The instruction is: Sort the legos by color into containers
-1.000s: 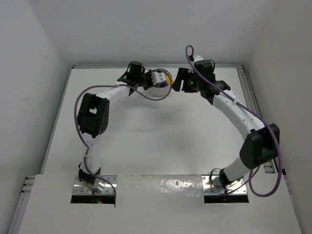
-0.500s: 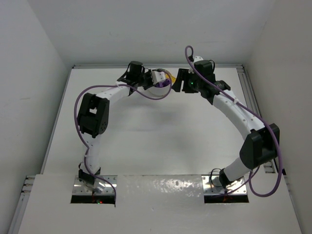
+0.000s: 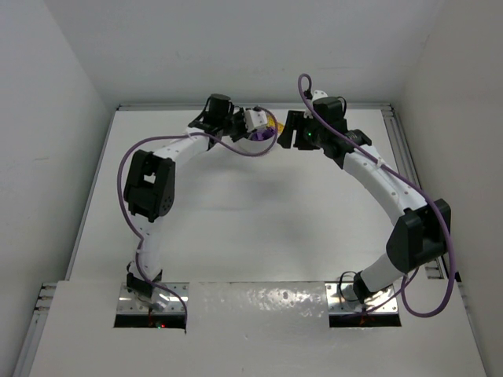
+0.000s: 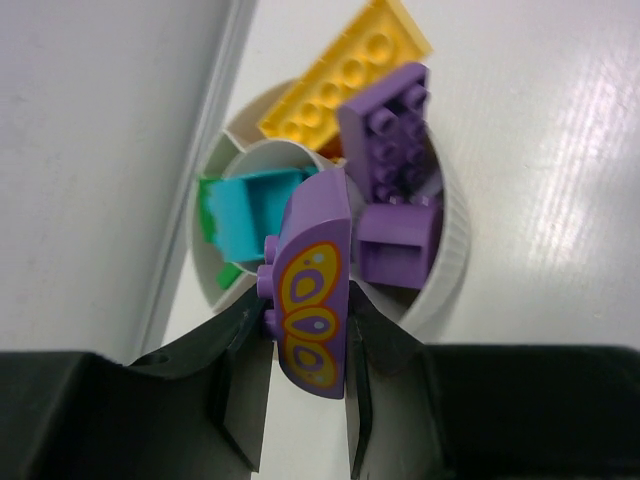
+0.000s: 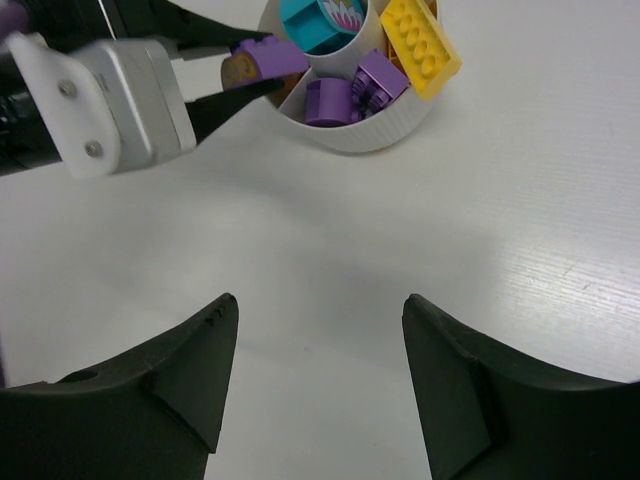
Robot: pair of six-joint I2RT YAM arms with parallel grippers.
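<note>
Left gripper [image 4: 306,345] clamps a purple butterfly-printed brick [image 4: 315,270] over the rim of the white divided dish [image 4: 456,262], far on the desk [image 5: 500,220]; right gripper [image 5: 320,340] gapes empty.

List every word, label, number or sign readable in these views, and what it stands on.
No readable text anywhere.
The purple brick in the left gripper carries only a yellow-orange butterfly-like print, no letters.
A teal piece in the dish shows a pink flower-like print, no letters.

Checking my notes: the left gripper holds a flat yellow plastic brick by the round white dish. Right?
No: the left wrist view shows the left gripper holding a purple plastic brick printed with a yellow butterfly, by the round white dish.
</note>
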